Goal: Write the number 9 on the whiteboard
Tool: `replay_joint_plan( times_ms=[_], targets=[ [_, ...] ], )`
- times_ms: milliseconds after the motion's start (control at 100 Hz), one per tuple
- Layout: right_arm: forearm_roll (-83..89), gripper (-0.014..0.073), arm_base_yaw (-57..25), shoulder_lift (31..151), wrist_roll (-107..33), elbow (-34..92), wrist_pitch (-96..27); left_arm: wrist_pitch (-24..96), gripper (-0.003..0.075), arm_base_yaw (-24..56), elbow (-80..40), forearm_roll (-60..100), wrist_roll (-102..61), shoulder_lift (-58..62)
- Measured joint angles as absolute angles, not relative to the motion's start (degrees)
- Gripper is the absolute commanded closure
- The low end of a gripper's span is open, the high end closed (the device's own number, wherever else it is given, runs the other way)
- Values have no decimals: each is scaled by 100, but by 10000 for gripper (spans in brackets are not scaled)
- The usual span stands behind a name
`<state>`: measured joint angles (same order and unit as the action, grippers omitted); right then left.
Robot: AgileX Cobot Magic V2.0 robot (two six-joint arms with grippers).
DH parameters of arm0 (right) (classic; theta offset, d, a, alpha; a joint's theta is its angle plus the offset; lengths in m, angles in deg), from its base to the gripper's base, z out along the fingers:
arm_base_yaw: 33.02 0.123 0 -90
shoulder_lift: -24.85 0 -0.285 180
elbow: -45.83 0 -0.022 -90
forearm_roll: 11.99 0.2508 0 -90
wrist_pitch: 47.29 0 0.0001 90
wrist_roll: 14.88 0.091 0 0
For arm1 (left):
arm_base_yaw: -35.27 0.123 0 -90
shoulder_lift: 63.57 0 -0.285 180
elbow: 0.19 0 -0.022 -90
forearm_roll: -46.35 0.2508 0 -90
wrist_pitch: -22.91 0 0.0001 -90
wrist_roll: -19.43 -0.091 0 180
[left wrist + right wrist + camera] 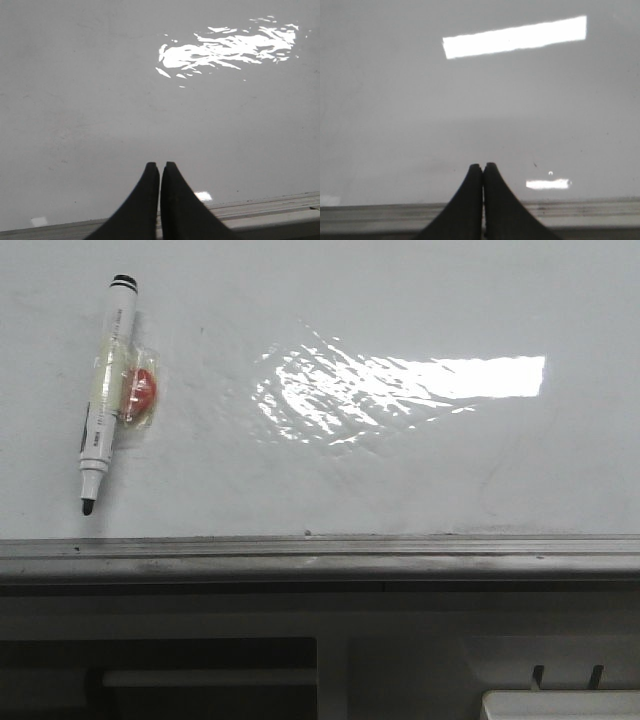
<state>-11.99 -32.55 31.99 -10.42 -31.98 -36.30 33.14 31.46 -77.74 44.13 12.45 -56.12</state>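
Lying across most of the front view, the whiteboard [420, 470] is seen as a glossy white surface, with a bright glare patch [400, 385] spread over its middle and a grey metal rail [320, 555] run along its lower edge. A white marker [104, 395] with a black tip pointed toward the rail is seen on the board at the left, nearly upright and slightly tilted, and a small red object [143, 392] under clear tape is fixed against its barrel. No drawn numeral can be made out on the board. In the left wrist view, the left gripper [160, 167] is shown with its dark fingers almost pressed together over the board, nothing pinched between them. The right gripper [483, 167] is likewise shown pressed together and empty, just above the rail.
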Motion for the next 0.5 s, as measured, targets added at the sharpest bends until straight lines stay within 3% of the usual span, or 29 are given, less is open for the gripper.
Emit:
replay_joint_plan(
  times_ms=[200, 500],
  targets=[
    [-1199, 664, -3255, 3199, -1042, -3198, -4332, 3125, 741, 3146, -7774, 4004, 1245, -5612],
    [-1199, 664, -3255, 3199, -1042, -3134, -3442, 3163, 741, 3146, -7774, 3718, 1249, -5590]
  ],
)
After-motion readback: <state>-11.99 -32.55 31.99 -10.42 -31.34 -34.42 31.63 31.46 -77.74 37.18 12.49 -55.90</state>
